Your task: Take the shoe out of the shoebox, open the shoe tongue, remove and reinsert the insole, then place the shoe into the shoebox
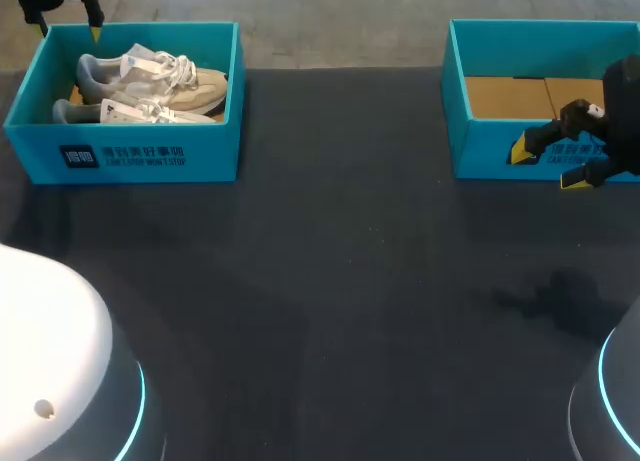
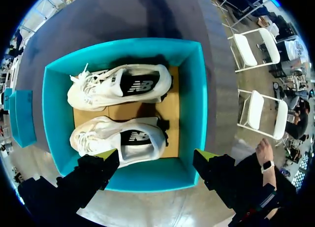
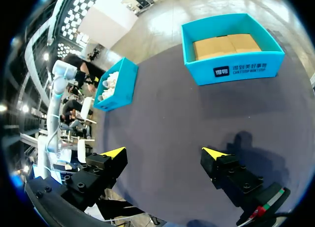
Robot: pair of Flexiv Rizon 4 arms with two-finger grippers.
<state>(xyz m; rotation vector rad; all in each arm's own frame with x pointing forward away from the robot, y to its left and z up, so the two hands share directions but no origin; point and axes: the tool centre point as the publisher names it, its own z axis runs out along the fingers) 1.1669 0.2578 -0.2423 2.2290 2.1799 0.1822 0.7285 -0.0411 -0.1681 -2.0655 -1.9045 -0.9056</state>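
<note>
The dark table (image 1: 330, 281) lies bare and matte across its near half, with a soft shadow (image 1: 560, 296) on it toward the right side. Farther on at the right, the right gripper (image 1: 550, 167) hangs just in front of the second teal box (image 1: 485, 151), its yellow-tipped fingers set well apart with nothing between them. That box shows a brown cardboard floor. At the table's far left stands the teal shoebox (image 1: 120, 156), holding the front shoe (image 1: 135, 111) and the back shoe (image 1: 165, 76) side by side on their cardboard base, both pale with white laces. The left gripper (image 1: 68, 26) hovers above the shoebox's far left corner, fingers spread wide and touching nothing.
</note>
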